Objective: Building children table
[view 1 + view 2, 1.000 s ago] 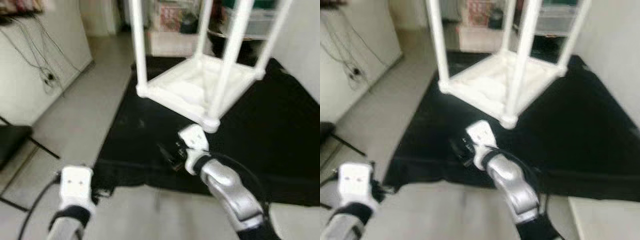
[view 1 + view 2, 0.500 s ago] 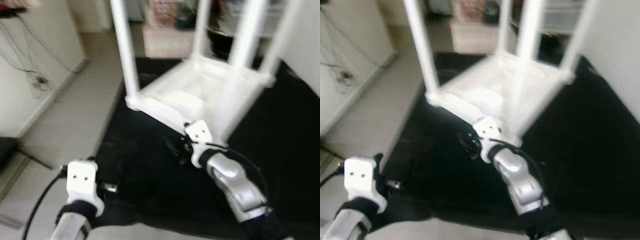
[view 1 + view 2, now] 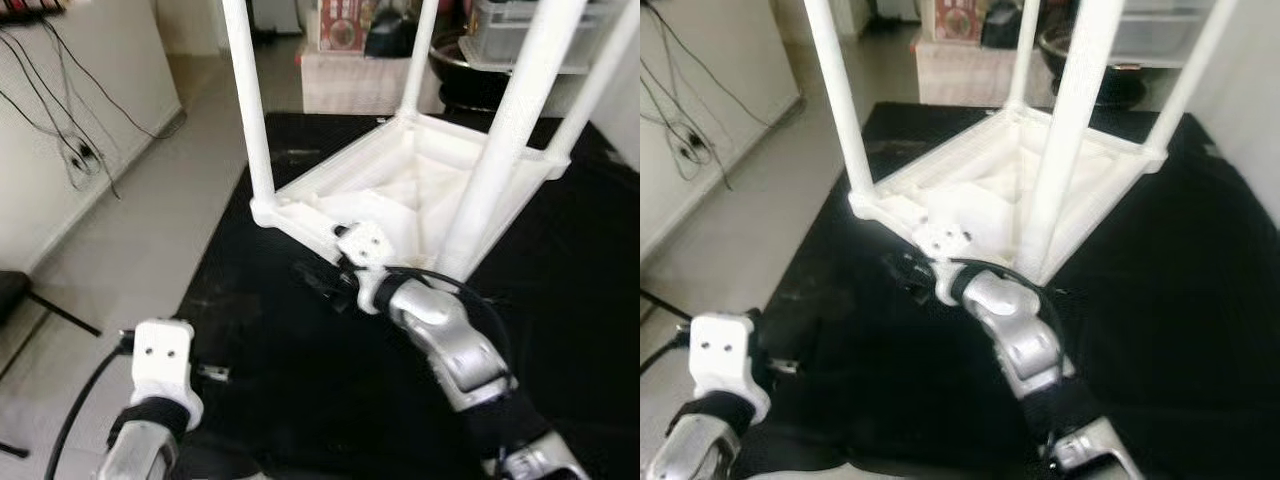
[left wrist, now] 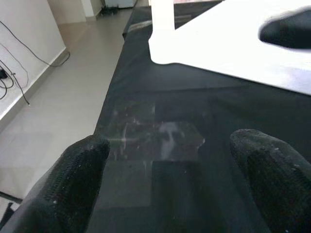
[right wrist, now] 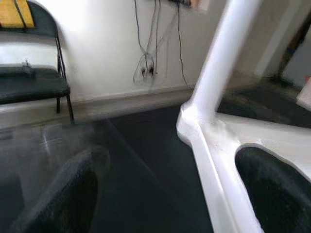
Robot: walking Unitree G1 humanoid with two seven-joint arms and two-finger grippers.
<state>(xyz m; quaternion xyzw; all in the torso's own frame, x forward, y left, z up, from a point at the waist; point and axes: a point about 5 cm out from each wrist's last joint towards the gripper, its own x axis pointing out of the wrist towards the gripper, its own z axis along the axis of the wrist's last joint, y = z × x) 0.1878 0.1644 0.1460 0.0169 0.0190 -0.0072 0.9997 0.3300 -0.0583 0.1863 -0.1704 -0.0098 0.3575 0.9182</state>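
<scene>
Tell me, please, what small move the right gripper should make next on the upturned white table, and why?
Probably ease the right gripper a little further onto the table's edge and close. The white table lies upside down on the black mat, legs up, and in the right wrist view the open fingers straddle the frame rim near a corner leg without clamping it. The left gripper hovers open over the mat.

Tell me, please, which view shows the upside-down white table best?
The left eye view: the table shows its underside and four legs on the black mat. The right eye view matches. Each wrist view catches one corner.
</scene>
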